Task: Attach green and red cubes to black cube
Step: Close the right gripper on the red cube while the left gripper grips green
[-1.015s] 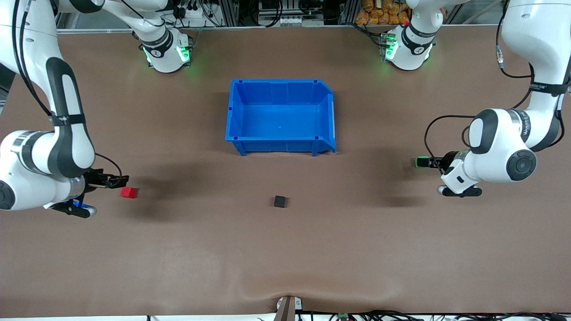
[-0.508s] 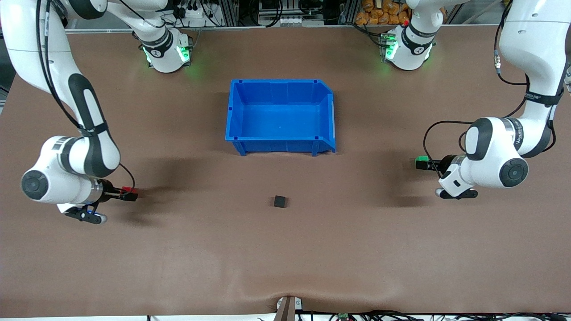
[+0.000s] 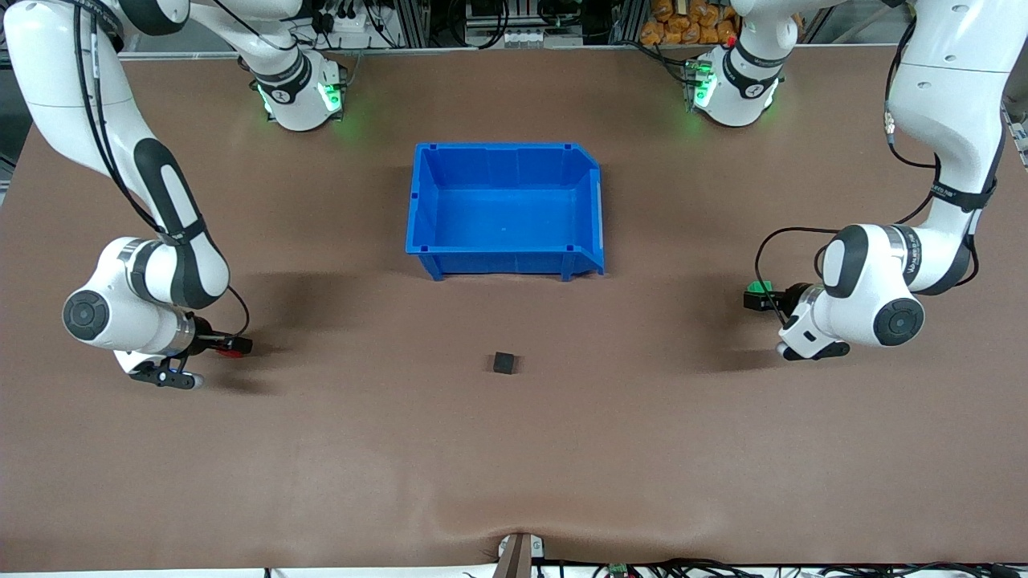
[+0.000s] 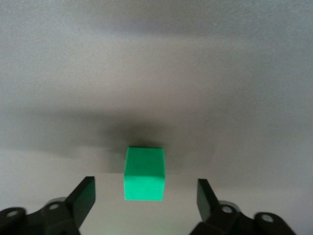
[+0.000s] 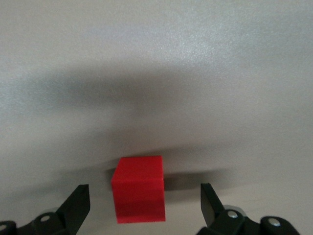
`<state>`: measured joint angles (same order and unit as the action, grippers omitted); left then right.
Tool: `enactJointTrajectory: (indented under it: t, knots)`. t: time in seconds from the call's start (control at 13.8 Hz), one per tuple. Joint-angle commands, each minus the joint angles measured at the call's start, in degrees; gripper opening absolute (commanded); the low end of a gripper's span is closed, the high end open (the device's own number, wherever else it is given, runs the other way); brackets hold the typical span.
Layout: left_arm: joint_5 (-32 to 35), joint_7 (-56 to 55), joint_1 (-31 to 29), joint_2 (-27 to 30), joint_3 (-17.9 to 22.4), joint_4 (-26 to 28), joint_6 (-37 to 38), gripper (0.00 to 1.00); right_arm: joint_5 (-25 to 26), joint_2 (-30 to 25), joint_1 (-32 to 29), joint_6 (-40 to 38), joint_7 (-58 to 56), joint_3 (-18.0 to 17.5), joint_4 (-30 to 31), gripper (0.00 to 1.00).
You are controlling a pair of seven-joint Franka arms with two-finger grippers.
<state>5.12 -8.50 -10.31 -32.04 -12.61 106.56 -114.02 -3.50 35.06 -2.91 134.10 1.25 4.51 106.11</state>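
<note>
A brown surface [image 3: 514, 449] carried a blue bin [image 3: 504, 258] at its middle, nearer the robots' bases than everything else named here. A small black cube [image 3: 503, 363] sat alone on the surface, nearer the front camera than the bin and roughly midway between the two arms.

Toward the right arm's end of the surface, the right end effector [image 3: 233, 346] was down low at the red cube [image 3: 234, 352], which lay on the surface. In the right wrist view the red cube [image 5: 139, 196] sat between the two dark fingers [image 5: 77, 205], with a clear gap on each side; the fingers were spread wide and touched nothing.

Toward the left arm's end, the left end effector [image 3: 757, 299] was likewise low at the green cube [image 3: 758, 286], also on the surface. The left wrist view showed the green cube [image 4: 144, 174] between that end effector's fingers [image 4: 84, 197], again with bare surface visible on both sides, so the fingers stood apart and gripped nothing.

Both coloured cubes lay well apart from the black cube, one off to each side of it.
</note>
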Motion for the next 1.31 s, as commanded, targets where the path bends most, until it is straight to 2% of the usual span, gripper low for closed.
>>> enactJointTrajectory:
  t: [0.0,0.07,0.15,0.22,0.29,0.36,0.44,0.8,1.02,1.23]
  knots:
    - [1.5,-1.2,-0.1,-0.7,-0.1,-0.4,-0.1,0.85,0.5,-1.3,-1.0,0.4,-0.9,-0.7,1.8,1.0]
    - [1.5,-1.3,0.0,-1.1,-0.2,-0.4,-0.1,0.83,0.5,-1.3,-1.0,0.4,-0.9,-0.7,1.8,1.0]
    - [1.5,-1.3,0.2,-1.6,-0.1,-0.4,-0.1,0.81,0.5,-1.2,-1.0,0.4,-1.1,-0.7,1.7,0.88]
    - [1.5,-1.3,0.2,-1.8,-0.2,-0.4,-0.1,0.78,0.5,-1.2,-1.0,0.4,-1.4,-0.7,1.7,0.69]
    - [1.5,-1.3,0.0,-1.8,-0.2,-0.5,-0.1,0.78,0.5,-1.2,-1.0,0.4,-1.9,-0.7,1.7,0.56]
    - [1.5,-1.3,0.0,-1.9,-0.1,-0.7,-0.1,0.76,0.5,-1.2,-1.1,0.4,-2.1,-0.7,1.6,0.37]
    - [1.6,-1.3,0.0,-2.1,-0.1,-0.7,-0.1,0.74,0.5,-1.2,-1.0,0.3,-2.1,-0.7,1.6,0.01]
    - [2.3,-1.3,-0.1,-3.1,-0.2,-1.0,-0.4,0.66,0.5,-1.5,-0.4,-0.1,-4.0,-0.7,0.7,0.0]
    - [2.3,-1.3,-0.1,-3.2,-0.2,-1.1,-0.4,0.53,0.5,-1.7,-0.3,-0.5,-14.3,-0.7,-1.9,0.0]
    - [2.3,-1.3,-0.1,-3.1,-0.3,-1.1,-0.4,0.31,0.5,-3.2,0.4,-1.6,-26.5,-0.9,-3.7,0.0]
